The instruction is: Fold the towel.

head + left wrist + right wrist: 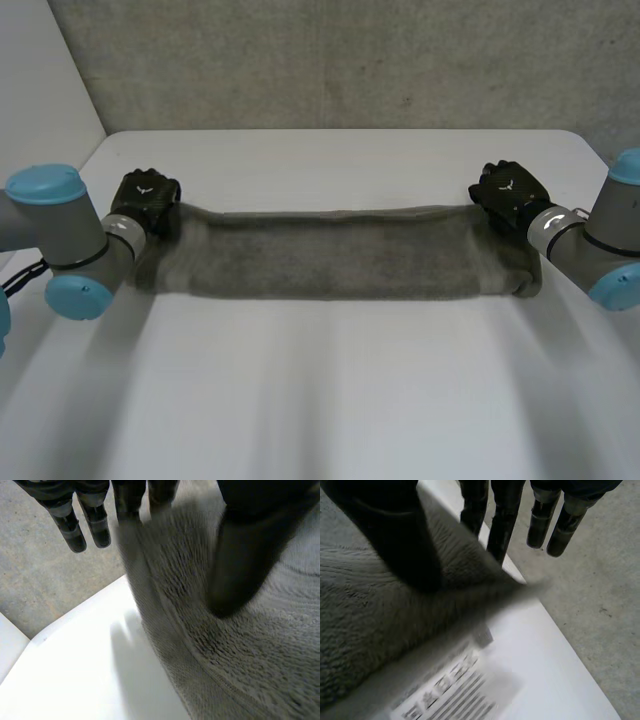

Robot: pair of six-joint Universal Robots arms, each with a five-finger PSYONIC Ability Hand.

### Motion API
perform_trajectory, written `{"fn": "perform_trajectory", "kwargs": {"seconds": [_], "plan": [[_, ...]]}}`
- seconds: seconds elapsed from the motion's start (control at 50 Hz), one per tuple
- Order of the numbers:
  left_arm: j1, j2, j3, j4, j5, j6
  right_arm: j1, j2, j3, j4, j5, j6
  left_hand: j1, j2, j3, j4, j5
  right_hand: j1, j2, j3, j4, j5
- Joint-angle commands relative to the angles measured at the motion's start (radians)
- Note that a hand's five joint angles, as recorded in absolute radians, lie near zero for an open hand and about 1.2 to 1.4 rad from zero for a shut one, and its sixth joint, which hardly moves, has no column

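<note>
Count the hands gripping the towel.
0. The left hand lets go of the towel at its far left corner; the right hand lets go of the far right corner. Both are in plain view, none hidden.

One grey towel (pixel 330 255), one white table (pixel 330 400), two robot hands, left robot hand (pixel 146 199) and right robot hand (pixel 508 190)

Both arms were made of grey round joints closed by light-blue caps. The left arm (pixel 75 235) and the right arm (pixel 600 235) each ended in a pale ring at the wrist. The left hand (pixel 145 200) and the right hand (pixel 508 192) were black, each with a small white mark on its back. The fingers (pixel 97 525) were slim and dark with rounded tips, and the thumb (pixel 240 565) was thicker.
</note>
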Motion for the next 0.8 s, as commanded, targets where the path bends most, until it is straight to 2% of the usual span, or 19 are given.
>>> {"fn": "perform_trajectory", "kwargs": {"seconds": [0.02, 0.18, 0.34, 0.44, 0.5, 0.54, 0.58, 0.66, 0.8], "plan": [[-0.011, 0.006, 0.002, 0.000, -0.038, 0.022, 0.001, -0.010, 0.010, -0.053, 0.025, 0.001, -0.394, -0.392, -0.058, -0.066, -0.398, -0.708, -0.699, -0.053, -0.076, -0.721], [-0.022, 0.052, -0.012, 0.003, -0.078, 0.031, 0.015, -0.048, 0.025, -0.074, 0.049, 0.036, -0.412, -0.409, -0.058, -0.066, -0.416, -0.708, -0.699, -0.053, -0.076, -0.721], [-0.022, 0.132, -0.064, 0.003, -0.098, 0.030, 0.017, -0.172, 0.113, -0.133, 0.075, 0.113, -0.453, -0.450, -0.058, -0.066, -0.457, -0.708, -0.699, -0.053, -0.076, -0.721], [-0.022, 0.232, -0.170, 0.000, -0.098, 0.028, 0.006, -0.342, 0.270, -0.107, 0.069, 0.179, -0.456, -0.453, -0.058, -0.066, -0.460, -0.708, -0.699, -0.053, -0.076, -0.721], [-0.022, 0.311, -0.268, -0.003, -0.098, 0.024, 0.003, -0.381, 0.314, -0.080, 0.065, 0.197, -0.447, -0.444, -0.058, -0.066, -0.451, -0.708, -0.699, -0.053, -0.076, -0.721], [-0.022, 0.391, -0.375, -0.003, -0.093, 0.016, -0.018, -0.430, 0.379, 0.008, 0.051, 0.217, -0.444, -0.442, -0.058, -0.066, -0.448, -0.708, -0.699, -0.053, -0.076, -0.721], [-0.022, 0.428, -0.427, 0.000, -0.092, 0.016, -0.031, -0.441, 0.401, 0.057, 0.037, 0.219, -0.441, -0.439, -0.058, -0.066, -0.445, -0.705, -0.695, -0.053, -0.076, -0.718], [-0.022, 0.486, -0.523, 0.008, -0.088, 0.008, -0.061, -0.432, 0.446, 0.156, -0.004, 0.213, -0.441, -0.439, -0.058, -0.066, -0.445, -0.502, -0.492, -0.053, -0.076, -0.515], [-0.022, 0.538, -0.653, 0.064, -0.087, -0.025, -0.103, -0.372, 0.481, 0.164, -0.009, 0.204, -0.438, -0.436, -0.058, -0.066, -0.442, -0.449, -0.439, -0.053, -0.076, -0.462]]}}
